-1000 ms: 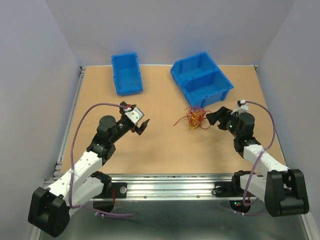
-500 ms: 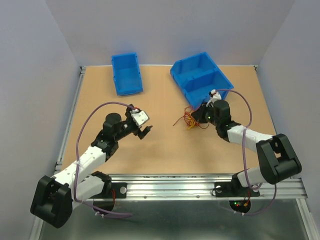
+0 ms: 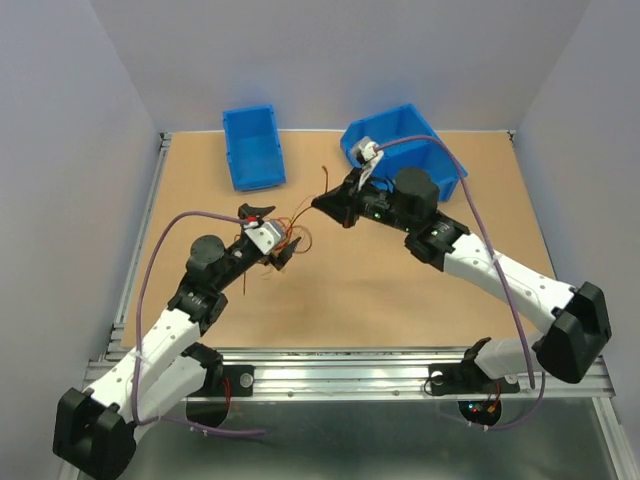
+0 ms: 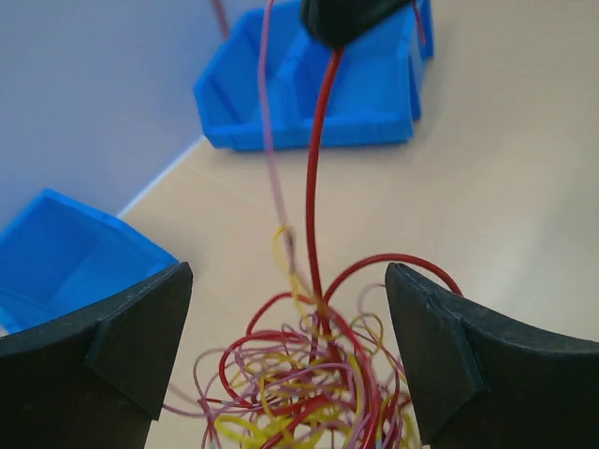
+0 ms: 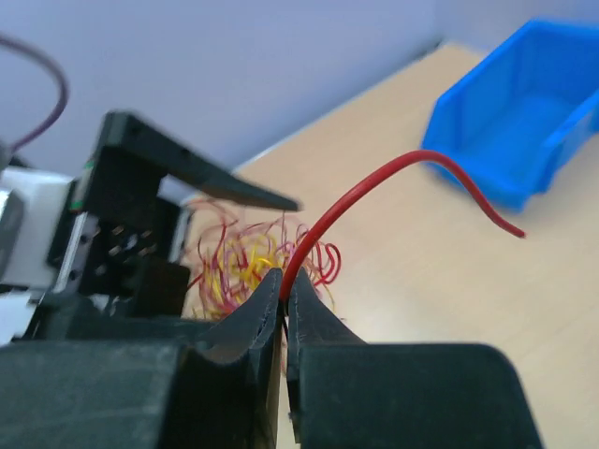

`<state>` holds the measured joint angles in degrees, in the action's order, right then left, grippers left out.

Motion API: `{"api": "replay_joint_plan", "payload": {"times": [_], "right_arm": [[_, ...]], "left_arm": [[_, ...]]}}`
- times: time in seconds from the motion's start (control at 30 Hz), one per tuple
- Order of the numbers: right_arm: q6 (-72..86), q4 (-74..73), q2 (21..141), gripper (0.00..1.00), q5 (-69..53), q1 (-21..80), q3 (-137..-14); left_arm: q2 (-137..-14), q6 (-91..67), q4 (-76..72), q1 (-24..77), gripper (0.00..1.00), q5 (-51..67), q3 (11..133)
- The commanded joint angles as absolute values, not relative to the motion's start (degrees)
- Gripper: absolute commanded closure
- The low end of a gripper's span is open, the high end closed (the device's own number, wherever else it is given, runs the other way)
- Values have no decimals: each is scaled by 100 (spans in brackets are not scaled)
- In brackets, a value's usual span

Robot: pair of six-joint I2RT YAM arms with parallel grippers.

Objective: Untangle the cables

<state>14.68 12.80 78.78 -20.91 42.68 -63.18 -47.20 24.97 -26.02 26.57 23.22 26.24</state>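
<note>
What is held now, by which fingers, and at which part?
The right fingers pinch one red cable, between its free end and the tangle. The left fingers stand open around the tangle, holding nothing.

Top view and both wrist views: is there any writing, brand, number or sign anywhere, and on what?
None can be read. The left blue bin and right blue bin are plain; the left arm, right arm and cables show no legible print.
</note>
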Motion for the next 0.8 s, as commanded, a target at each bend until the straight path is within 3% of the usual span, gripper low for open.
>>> {"api": "replay_joint_plan", "payload": {"times": [0.0, 0.13, 0.23, 0.27, 0.3, 0.37, 0.43, 0.5, 0.67, 0.77], "right_arm": [[994, 793, 7655, 100, -757, 4052, -6829], [958, 809, 7944, 99, -809, 4052, -6259], [1019, 686, 8138, 83, -46, 4052, -5959], [1028, 659, 8121, 66, 34, 4060, -5933], [1037, 659, 8078, 39, 166, 4052, -5898], [1072, 677, 7823, 38, 106, 4052, -5749], [1098, 738, 7560, 29, 53, 4060, -5626], [1116, 773, 7462, 27, 105, 4052, -5467], [1063, 589, 7515, 24, 1193, 4043, -5291], [1273, 230, 7734, 40, 1512, 3780, -5414]], "left_arm": [[-4009, 2101, -3156, 2646, 4, 1862, 2601], [-3744, 2100, -2927, 2654, 1, 2012, 2890], [-4322, 1952, -2602, 2654, 2, 2092, 3644], [-4507, 1873, -2558, 2663, 2, 2118, 3821], [-4691, 1794, -2505, 2654, 4, 2170, 3971], [-5289, 1618, -2496, 2663, 7, 2485, 4331], [-5806, 1434, -2705, 2689, 11, 2496, 4447], [-6082, 1283, -3049, 2681, 11, 2347, 4474], [-6784, 1178, -3638, 2733, 11, 2180, 4438], [-7338, 1221, -3630, 2943, 12, 2162, 4728]]}}
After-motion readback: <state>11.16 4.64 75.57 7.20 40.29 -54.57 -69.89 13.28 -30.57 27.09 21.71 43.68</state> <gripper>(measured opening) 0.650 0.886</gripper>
